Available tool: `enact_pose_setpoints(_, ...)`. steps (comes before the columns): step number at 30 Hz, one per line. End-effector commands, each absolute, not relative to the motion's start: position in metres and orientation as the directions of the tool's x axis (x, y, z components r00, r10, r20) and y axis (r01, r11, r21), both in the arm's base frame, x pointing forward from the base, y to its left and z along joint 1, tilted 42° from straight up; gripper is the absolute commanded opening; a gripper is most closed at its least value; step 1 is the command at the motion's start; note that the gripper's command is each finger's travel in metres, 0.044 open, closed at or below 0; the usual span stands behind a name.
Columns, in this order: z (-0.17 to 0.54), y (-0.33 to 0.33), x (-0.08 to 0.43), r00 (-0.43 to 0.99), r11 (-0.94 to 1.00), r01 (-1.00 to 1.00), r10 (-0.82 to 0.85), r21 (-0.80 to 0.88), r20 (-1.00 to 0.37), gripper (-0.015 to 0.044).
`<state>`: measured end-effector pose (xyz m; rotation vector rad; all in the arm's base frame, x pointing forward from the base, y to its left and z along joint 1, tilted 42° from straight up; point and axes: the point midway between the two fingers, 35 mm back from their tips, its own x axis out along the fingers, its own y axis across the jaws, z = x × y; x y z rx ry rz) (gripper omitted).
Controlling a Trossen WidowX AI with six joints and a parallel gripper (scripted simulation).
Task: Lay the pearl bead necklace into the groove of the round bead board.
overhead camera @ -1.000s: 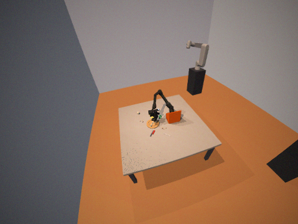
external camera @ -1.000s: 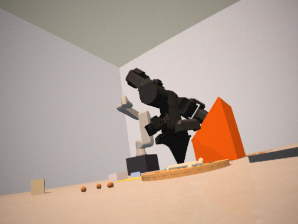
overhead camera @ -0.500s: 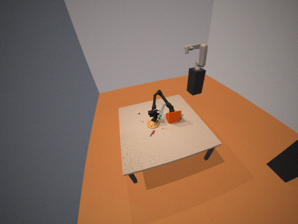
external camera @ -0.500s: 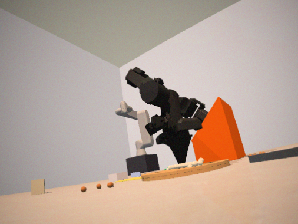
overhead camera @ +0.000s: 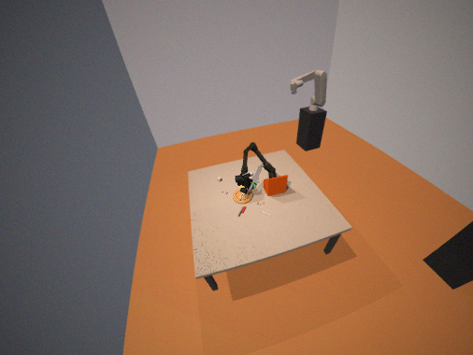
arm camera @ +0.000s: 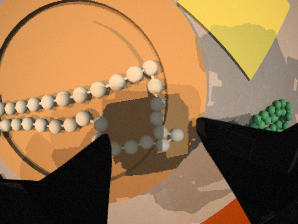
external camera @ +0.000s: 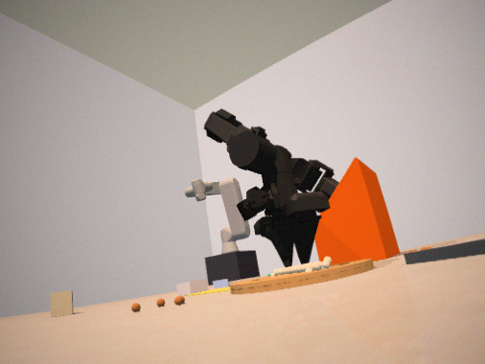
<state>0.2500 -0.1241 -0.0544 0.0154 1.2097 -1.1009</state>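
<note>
The pincer [overhead camera: 247, 191] [external camera: 295, 264] [arm camera: 153, 132] points downward, its fingers well apart and clamped on nothing; the pearl bead necklace [external camera: 302, 268] [arm camera: 98, 90] is on the round bead board [overhead camera: 237, 195] [external camera: 268, 285] [arm camera: 190, 55] directly below; part of the strand shows between the fingertips, and two roughly parallel rows extend from there across the board's middle, inside the circular groove [arm camera: 75, 2]; near the pincer the strand turns sharply and meets the groove line, with an end bead lying outside it; the necklace is accordingly not seated around the groove.

Beside the board, near one finger, lies a cluster of green beads [arm camera: 275, 116]; a yellow piece [external camera: 208, 291] [arm camera: 250, 35] lies near the board's rim; an orange block [overhead camera: 276, 185] [external camera: 355, 216] stands on the worktop [overhead camera: 224, 234] [external camera: 240, 330], beside the pincer and apart from it; farther from the pincer, past the board, lies a red and dark tool [overhead camera: 242, 211], exact type too small to tell.
</note>
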Motion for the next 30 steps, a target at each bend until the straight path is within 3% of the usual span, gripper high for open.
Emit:
enact_pose_setpoints(1,-0.0535,-0.1218,0.2487,-0.072,0.517,0.676,-0.663,-0.525,-0.745,0.042)
enact_pose_setpoints(2,-0.054,-0.1235,0.2494,-0.069,0.517,0.677,-0.664,-0.523,-0.745,0.044)
enact_pose_setpoints(30,-0.0529,-0.1226,0.2495,-0.072,0.517,0.676,-0.663,-0.525,-0.745,0.044)
